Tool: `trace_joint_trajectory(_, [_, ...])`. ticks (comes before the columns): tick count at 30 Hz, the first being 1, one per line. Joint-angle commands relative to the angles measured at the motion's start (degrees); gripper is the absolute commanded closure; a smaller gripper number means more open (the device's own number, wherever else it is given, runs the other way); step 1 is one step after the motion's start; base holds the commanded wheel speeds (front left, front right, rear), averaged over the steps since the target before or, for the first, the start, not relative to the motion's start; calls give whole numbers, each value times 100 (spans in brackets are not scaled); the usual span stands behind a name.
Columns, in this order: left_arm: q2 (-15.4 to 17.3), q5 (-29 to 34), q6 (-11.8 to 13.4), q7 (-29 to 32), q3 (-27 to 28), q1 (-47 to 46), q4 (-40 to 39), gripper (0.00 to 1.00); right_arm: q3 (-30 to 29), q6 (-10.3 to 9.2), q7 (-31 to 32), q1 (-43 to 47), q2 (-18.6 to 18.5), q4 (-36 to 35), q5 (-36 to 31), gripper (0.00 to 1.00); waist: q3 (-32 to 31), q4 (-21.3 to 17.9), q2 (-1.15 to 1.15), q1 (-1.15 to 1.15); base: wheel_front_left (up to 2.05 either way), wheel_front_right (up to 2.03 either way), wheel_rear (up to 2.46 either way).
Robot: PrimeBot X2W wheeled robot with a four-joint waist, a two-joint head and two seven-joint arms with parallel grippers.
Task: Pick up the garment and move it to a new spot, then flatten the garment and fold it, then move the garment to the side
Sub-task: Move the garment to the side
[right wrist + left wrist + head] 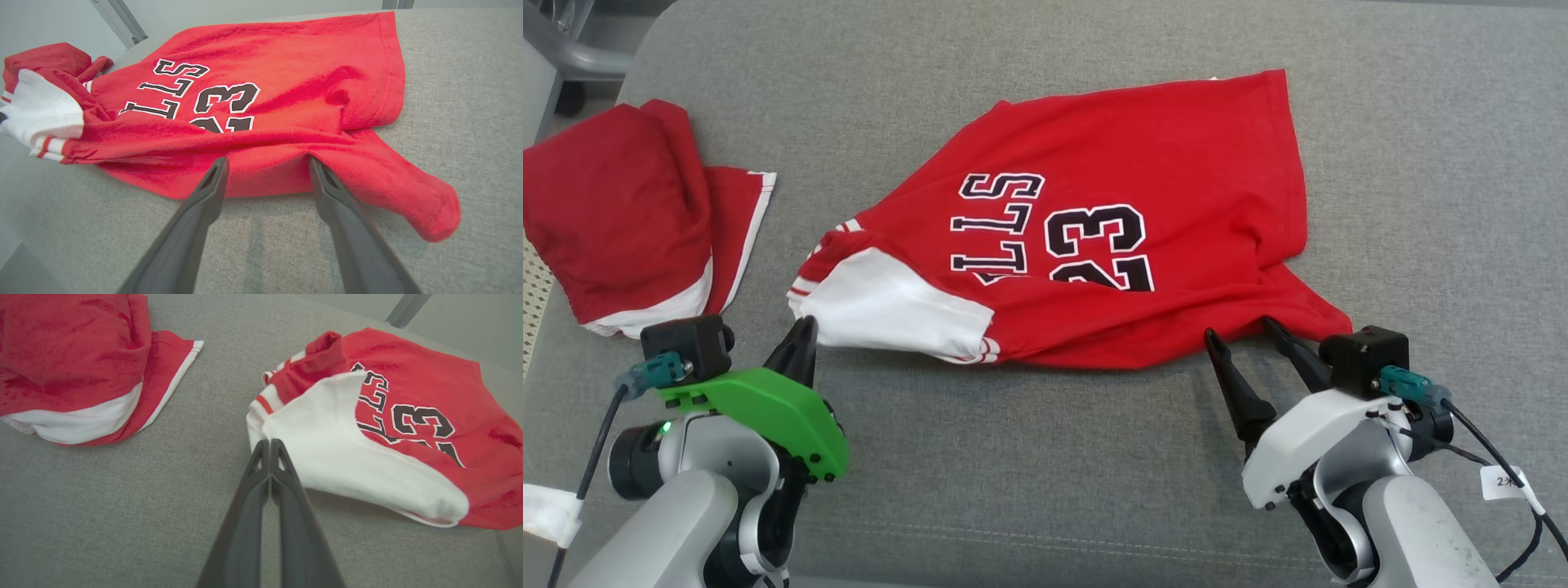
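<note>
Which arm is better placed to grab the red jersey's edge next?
Right. The right gripper is open, its tips at the jersey's near red edge; the left gripper is shut beside the white sleeve and likely must open first.

Jersey (1070, 220) print part-hidden under its fold; 2nd red garment (613, 212) cut off at head view's left edge.

green-cased left gripper (805, 328): dark fingers pressed together, pointing forward | white-cased right gripper (1241, 329): dark fingers spread wide, pointing forward
</note>
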Motion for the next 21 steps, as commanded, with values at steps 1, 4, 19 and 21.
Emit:
trace_joint_trajectory(1, [9, -20, 62, -51, 27, 140, 129, 100, 34, 0, 22, 16, -22, -30, -15, 0, -21, 0, 0, 0, 0, 0, 0])
trace_joint_trajectory(4, [-46, -14, 115, -193, 90, 192, 430, 11, 65, 0, 22, 19, -24, -34, 19, 0, -48, -17, 0, 0, 0, 0, 0])
trace_joint_trajectory(19, [-204, -186, -24, -810, 335, 614, 559, 0, -212, 0, -86, 203, -22, -167, 92, 0, -327, -68, 0, 0, 0, 0, 0])
trace_joint_trajectory(21, [-244, -115, -173, -1261, 465, 713, 432, 0, -358, 0, -240, 280, -23, -279, 157, 0, -394, -77, 0, 0, 0, 0, 0])
